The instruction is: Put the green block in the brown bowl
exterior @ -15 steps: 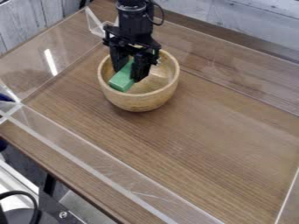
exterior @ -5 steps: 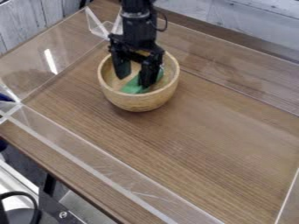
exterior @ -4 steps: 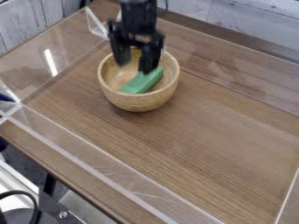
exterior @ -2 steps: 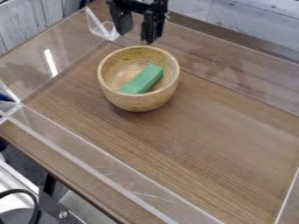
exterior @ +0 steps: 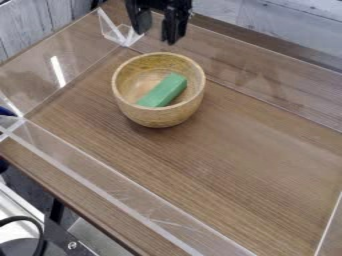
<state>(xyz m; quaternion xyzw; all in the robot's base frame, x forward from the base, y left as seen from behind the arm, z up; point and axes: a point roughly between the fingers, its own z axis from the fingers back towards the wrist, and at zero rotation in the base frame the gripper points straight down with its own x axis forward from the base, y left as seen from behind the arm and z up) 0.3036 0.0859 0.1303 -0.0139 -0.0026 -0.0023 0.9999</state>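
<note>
The green block (exterior: 164, 91) lies flat inside the brown bowl (exterior: 138, 108), resting at a slant across its bottom. The bowl stands on the wooden table toward the upper left. My gripper (exterior: 155, 30) hangs above and behind the bowl at the top edge of the view. It is open, its two black fingers (exterior: 173, 26) apart with nothing between them. It is well clear of the block and the bowl's rim.
The wooden tabletop (exterior: 227, 150) is ringed by low clear plastic walls (exterior: 40, 130). A wall runs along the left and front edges. Grey planks (exterior: 34, 20) show behind the table at the upper left.
The gripper let go of the green block in the bowl and rose straight up out of the bowl. The block now lies alone in the bowl. Over the last half second only the gripper moved, rising slightly.
</note>
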